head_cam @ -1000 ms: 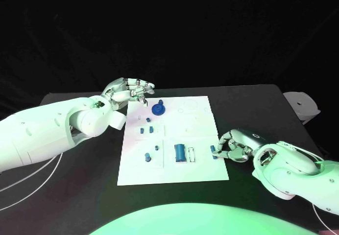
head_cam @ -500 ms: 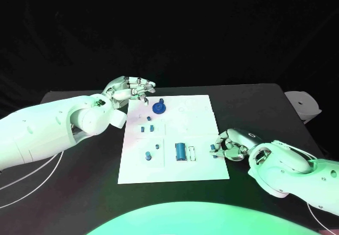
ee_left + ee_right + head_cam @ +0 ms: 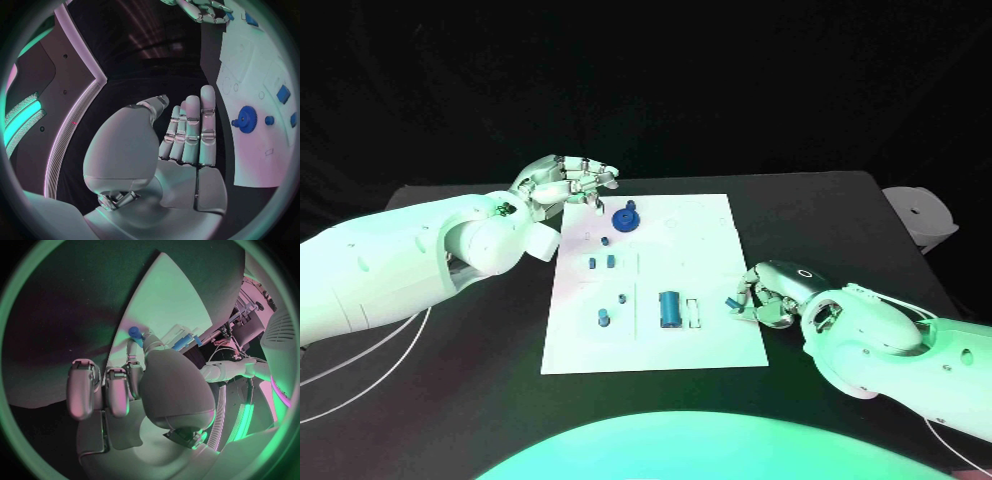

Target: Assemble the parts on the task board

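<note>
At four o'clock on the white task board [image 3: 704,225], my right hand [image 3: 772,295] pinches a small blue peg [image 3: 733,300]; next, seat it. My left hand [image 3: 567,183] hovers empty, fingers together.

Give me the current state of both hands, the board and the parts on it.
Left hand: empty, fingers partly curled, above the board's far left corner.
Right hand: pinching a small blue part at the board's right edge.
Board: flat on the table.
Blue gear: on the board.
Blue cylinder: lying on the board.
</note>
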You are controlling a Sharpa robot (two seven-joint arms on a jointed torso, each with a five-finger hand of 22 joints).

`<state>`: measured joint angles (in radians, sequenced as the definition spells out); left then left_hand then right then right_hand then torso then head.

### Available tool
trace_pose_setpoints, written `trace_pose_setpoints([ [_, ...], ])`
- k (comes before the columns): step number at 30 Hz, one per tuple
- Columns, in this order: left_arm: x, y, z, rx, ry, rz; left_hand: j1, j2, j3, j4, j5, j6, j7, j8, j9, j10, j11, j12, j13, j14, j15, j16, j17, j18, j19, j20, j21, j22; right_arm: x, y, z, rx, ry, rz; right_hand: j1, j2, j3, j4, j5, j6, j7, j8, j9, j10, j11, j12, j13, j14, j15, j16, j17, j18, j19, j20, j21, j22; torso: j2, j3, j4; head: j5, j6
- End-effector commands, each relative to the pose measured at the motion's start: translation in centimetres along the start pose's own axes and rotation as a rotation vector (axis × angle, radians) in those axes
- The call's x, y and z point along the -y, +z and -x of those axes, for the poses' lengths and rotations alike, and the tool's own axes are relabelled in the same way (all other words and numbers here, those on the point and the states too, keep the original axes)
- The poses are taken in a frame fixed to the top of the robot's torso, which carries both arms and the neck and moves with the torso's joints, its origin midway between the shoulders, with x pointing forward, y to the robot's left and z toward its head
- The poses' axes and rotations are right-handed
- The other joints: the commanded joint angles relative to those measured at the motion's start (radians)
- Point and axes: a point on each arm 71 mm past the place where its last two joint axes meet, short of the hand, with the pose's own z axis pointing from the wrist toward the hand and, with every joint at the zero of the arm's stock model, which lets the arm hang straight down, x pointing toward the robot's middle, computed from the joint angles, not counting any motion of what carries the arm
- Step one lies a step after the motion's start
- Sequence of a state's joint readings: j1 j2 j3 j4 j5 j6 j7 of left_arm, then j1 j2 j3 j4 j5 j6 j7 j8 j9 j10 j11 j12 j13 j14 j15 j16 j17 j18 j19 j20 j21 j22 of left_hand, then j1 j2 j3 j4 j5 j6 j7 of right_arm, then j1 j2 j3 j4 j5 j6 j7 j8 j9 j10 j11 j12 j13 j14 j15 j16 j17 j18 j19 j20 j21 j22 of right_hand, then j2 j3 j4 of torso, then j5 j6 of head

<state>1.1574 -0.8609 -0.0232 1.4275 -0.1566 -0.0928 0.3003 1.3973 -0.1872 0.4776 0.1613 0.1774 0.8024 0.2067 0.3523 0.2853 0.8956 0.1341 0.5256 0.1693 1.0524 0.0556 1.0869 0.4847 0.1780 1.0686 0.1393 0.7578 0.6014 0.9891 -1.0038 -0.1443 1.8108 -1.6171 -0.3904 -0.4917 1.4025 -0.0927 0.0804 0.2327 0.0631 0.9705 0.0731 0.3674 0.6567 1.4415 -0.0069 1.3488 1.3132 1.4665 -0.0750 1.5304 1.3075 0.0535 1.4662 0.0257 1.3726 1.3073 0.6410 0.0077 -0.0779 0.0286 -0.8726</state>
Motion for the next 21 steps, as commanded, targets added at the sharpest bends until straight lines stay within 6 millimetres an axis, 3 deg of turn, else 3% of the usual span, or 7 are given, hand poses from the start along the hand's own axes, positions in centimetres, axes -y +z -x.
trace_pose_setpoints([
  [1,0.1,0.0,-0.2,-0.016,-0.008,-0.007,-0.005,0.005,0.0,0.006,0.003,-0.005,-0.002,0.004,0.002,-0.008,0.001,0.006,0.001,-0.006,0.001,0.005,-0.001,0.006,0.002,0.002,-0.003,-0.002,0.2,-0.3,-1.6,-0.084,-0.103,-0.015,0.03,0.012,0.016,-0.007,0.007,0.013,-0.002,0.001,-0.02,-0.006,0.001,-0.006,0.078,0.087,0.001,-0.001,0.179,-0.01,0.06,0.003,0.001,0.148,0.0,-0.0001,-0.0013,-0.001,0.0],
  [4,0.1,0.0,-0.2,-0.016,-0.008,-0.007,-0.005,0.005,0.0,0.006,0.003,-0.005,-0.002,0.004,0.002,-0.008,0.001,0.006,0.001,-0.006,0.001,0.005,-0.001,0.006,0.002,0.002,-0.003,-0.002,0.0,-0.4,-1.5,-0.067,-0.097,-0.01,0.059,0.028,0.06,-0.014,0.01,0.023,-0.007,-0.004,-0.026,-0.004,-0.004,-0.004,0.081,0.087,-0.003,0.0,0.18,-0.011,0.061,0.0,0.003,0.149,0.0,-0.0003,-0.0006,-0.002,0.0],
  [6,0.1,0.0,-0.2,-0.016,-0.008,-0.007,-0.005,0.005,0.0,0.006,0.003,-0.005,-0.002,0.004,0.002,-0.008,0.001,0.006,0.001,-0.006,0.001,0.005,-0.001,0.006,0.002,0.002,-0.003,-0.002,-0.1,-0.4,-1.4,-0.055,-0.089,-0.007,0.058,0.023,0.102,-0.008,0.076,0.028,-0.009,-0.009,-0.03,-0.003,-0.006,-0.004,0.082,0.087,-0.005,0.0,0.181,-0.011,0.062,-0.003,0.003,0.15,0.001,-0.0001,0.0003,-0.002,0.0],
  [12,0.1,0.0,-0.2,-0.015,-0.008,-0.007,-0.005,0.005,0.001,0.006,0.004,-0.006,-0.002,0.004,0.002,-0.008,0.001,0.006,0.001,-0.007,0.001,0.005,-0.001,0.006,0.002,0.002,-0.004,-0.002,-0.6,-0.8,-1.1,-0.018,-0.052,-0.001,0.033,-0.002,0.225,-0.003,0.169,0.031,-0.015,-0.005,-0.021,0.001,-0.011,-0.003,0.084,0.088,-0.009,0.001,0.184,-0.011,0.063,-0.008,0.003,0.153,0.0,-0.0009,0.0012,-0.003,0.0],
  [17,0.1,0.0,-0.2,-0.015,-0.008,-0.006,-0.004,0.005,0.001,0.005,0.004,-0.006,-0.002,0.004,0.002,-0.008,0.0,0.007,0.001,-0.007,0.001,0.005,-0.001,0.006,0.003,0.002,-0.004,-0.002,-1.0,-1.0,-0.6,0.003,-0.014,0.003,0.002,-0.018,0.337,-0.023,0.169,0.021,-0.015,0.012,0.002,0.005,-0.012,-0.004,0.085,0.089,-0.01,0.002,0.187,-0.012,0.065,-0.009,0.005,0.156,0.0,-0.0022,0.001,-0.005,0.0],
  [19,0.1,0.0,-0.2,-0.015,-0.008,-0.006,-0.004,0.005,0.001,0.005,0.004,-0.006,-0.002,0.004,0.002,-0.008,0.0,0.007,0.001,-0.007,0.001,0.005,-0.001,0.006,0.003,0.002,-0.004,-0.002,-1.3,-1.1,-0.3,0.012,0.005,0.005,-0.038,-0.034,0.403,-0.041,0.179,0.015,-0.015,0.026,0.02,0.007,-0.012,-0.004,0.085,0.089,-0.009,0.003,0.189,-0.012,0.065,-0.009,0.004,0.157,0.0,-0.0021,0.0,-0.004,0.0],
  [21,0.1,0.0,-0.2,-0.015,-0.008,-0.007,-0.004,0.005,0.001,0.005,0.004,-0.006,-0.002,0.004,0.002,-0.008,0.0,0.007,0.001,-0.007,0.001,0.005,-0.001,0.006,0.003,0.002,-0.004,-0.002,-1.5,-1.1,-0.1,0.02,0.021,0.008,-0.056,-0.04,0.428,-0.049,0.18,0.012,-0.014,0.031,0.027,0.008,-0.012,-0.004,0.086,0.089,-0.01,0.003,0.189,-0.012,0.066,-0.008,0.005,0.158,0.0,-0.0019,0.0,-0.005,0.0],
])
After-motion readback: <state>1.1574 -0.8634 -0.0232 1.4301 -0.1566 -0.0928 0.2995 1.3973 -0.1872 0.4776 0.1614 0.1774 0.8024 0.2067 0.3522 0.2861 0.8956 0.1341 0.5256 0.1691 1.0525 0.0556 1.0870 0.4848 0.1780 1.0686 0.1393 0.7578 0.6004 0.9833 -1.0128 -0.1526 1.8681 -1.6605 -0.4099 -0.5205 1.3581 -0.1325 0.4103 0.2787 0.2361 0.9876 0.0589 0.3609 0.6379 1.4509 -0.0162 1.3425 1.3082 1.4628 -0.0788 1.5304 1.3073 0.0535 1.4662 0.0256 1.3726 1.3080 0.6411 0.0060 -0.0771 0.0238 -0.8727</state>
